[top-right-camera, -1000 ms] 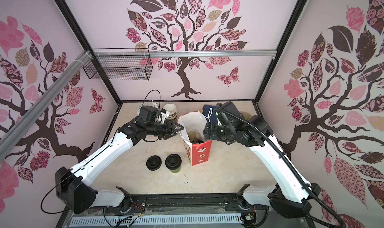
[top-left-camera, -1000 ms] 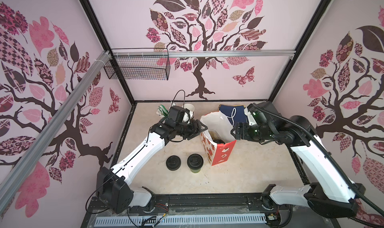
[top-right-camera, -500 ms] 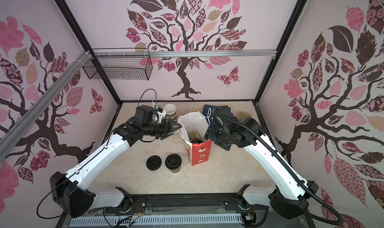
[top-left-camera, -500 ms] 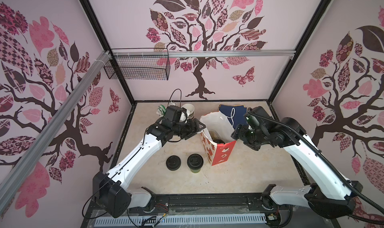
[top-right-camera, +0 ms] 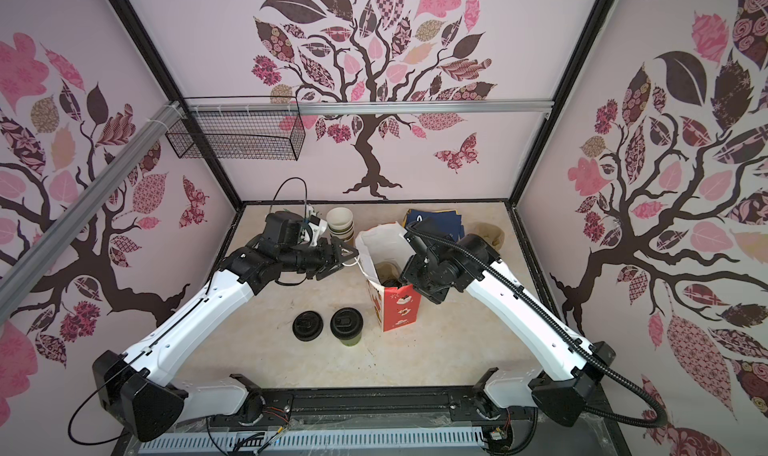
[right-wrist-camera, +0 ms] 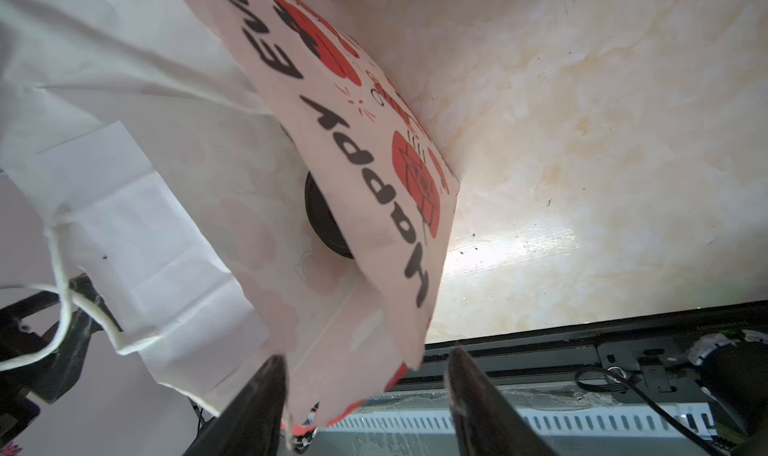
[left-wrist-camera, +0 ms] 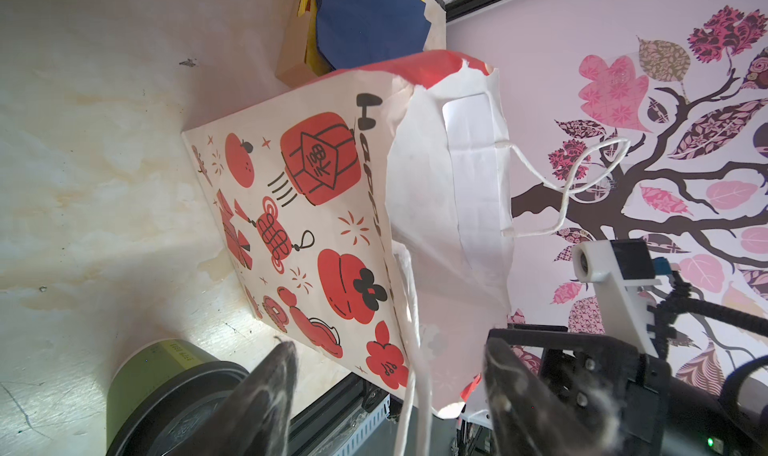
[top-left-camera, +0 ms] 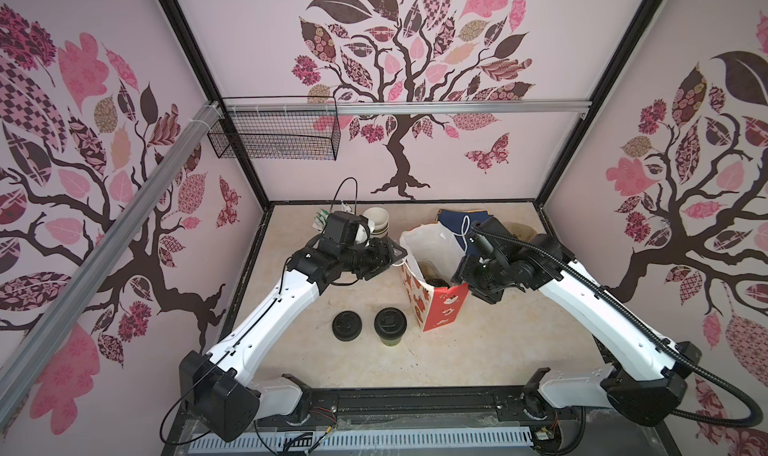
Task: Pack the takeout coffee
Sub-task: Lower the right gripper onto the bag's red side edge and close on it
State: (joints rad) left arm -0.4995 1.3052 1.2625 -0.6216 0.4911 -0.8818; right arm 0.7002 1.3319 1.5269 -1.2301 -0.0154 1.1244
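Rolling over at the wrist, the right gripper [right-wrist-camera: 366, 354] has closed in on the 3 o'clock rim of the upright red-and-white printed paper bag [top-left-camera: 440, 308]. Its jaws stand well apart astride that thin edge, pinching nothing. At the 9 o'clock rim the left gripper [left-wrist-camera: 389, 343] has hardly shifted, jaws likewise spread, the bag's white twine handle [left-wrist-camera: 409, 391] hanging between them. One green paper cup with round black sip lid [top-left-camera: 390, 323] stands on the beige marbled tabletop [top-left-camera: 478, 350]. It is at 6 o'clock from the left gripper, well apart, with a squat black stack of bare lids [top-left-camera: 347, 326] just beside it. Inside the bag a second black sip lid [right-wrist-camera: 324, 217] shows, near the right gripper's 9 o'clock.
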